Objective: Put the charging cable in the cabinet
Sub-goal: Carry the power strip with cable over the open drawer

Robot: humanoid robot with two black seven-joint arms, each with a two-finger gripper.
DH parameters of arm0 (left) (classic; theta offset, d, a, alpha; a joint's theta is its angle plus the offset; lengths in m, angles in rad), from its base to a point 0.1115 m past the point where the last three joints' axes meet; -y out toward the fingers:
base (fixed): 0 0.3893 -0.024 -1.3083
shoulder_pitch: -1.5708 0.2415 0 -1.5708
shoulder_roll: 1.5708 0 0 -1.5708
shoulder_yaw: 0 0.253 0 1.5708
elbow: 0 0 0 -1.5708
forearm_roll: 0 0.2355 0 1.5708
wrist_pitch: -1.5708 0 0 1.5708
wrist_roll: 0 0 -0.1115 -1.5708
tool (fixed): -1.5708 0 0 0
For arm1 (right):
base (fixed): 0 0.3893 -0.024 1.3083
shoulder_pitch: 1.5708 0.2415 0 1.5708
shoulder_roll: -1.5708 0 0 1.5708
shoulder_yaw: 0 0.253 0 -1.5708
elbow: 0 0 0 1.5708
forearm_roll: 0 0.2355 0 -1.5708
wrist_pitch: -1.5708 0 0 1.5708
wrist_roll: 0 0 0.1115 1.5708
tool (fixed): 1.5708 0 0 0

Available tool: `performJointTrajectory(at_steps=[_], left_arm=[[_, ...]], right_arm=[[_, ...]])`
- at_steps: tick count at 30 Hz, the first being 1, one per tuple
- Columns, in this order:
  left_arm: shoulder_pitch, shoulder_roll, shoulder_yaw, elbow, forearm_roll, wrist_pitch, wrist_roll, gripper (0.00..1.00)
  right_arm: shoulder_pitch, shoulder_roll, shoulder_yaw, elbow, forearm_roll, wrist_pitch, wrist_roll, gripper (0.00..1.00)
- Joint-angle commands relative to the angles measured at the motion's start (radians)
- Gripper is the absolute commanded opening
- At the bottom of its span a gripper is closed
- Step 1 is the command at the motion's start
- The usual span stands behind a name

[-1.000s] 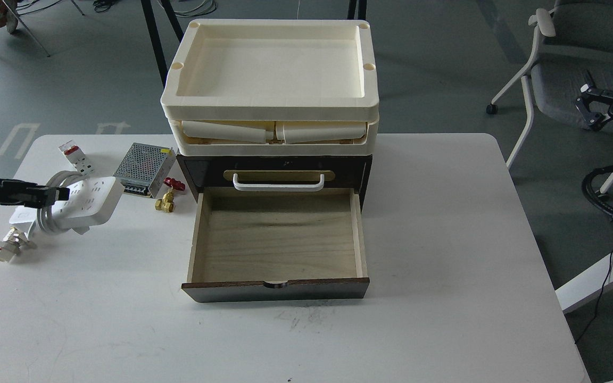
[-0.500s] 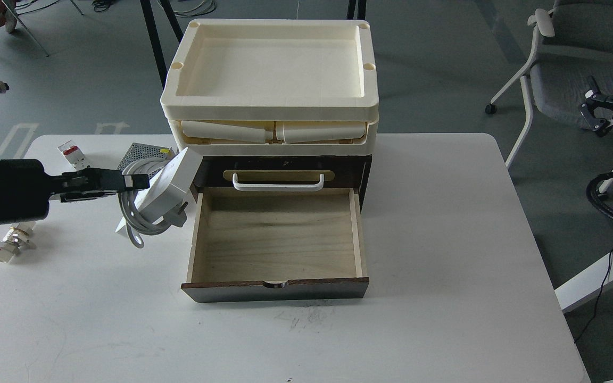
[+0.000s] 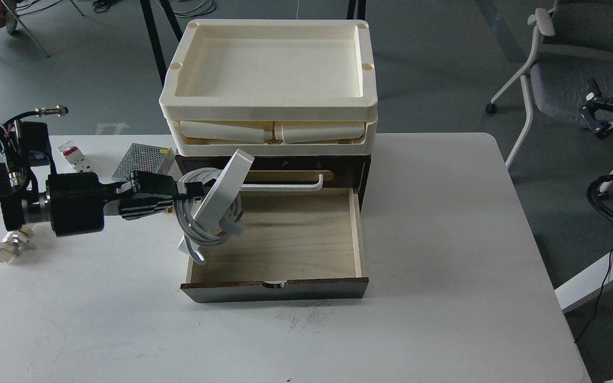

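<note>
My left gripper is shut on the charging cable, a white power strip with a thick white cord coiled around it. It holds the strip tilted on edge above the left side of the open drawer. The cord loops hang down over the drawer's left wall. The cabinet is a dark brown drawer unit with a pale wood drawer pulled out toward me and a white bar handle behind it. My right gripper is far off the table at the right edge; its fingers cannot be told apart.
Stacked cream trays sit on top of the cabinet. A silver perforated box, a white-and-red breaker and a small fitting lie on the white table at the left. An office chair stands beyond the table's right.
My left gripper has carried the charging cable to the right, from the table's left side to above the drawer's left part. The strip has tipped more upright.
</note>
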Motion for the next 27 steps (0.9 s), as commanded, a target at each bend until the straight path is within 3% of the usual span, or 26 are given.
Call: performJointTrajectory(at_steps=[1, 6, 23, 27], left_arm=[[0.029, -0.055, -0.002, 0.003, -0.004, 0.0, 0.0, 0.0], [0.074, -0.126, -0.004, 0.043, -0.005, 0.076, 0.0, 0.0], [0.145, -0.253, -0.002, 0.215, -0.051, 0.087, 0.0, 0.0], [0.149, -0.29, 0.004, 0.244, -0.05, 0.128, 0.0, 0.0]], right_arm=[[-0.005, 0.0, 0.0, 0.0, 0.0, 0.0, 0.0, 1.0], [-0.005, 0.0, 0.0, 0.0, 0.0, 0.0, 0.001, 1.0], [-0.022, 0.0, 0.009, 0.0, 0.0, 0.0, 0.001, 1.0], [-0.026, 0.0, 0.009, -0.001, 0.0, 0.0, 0.001, 1.0]])
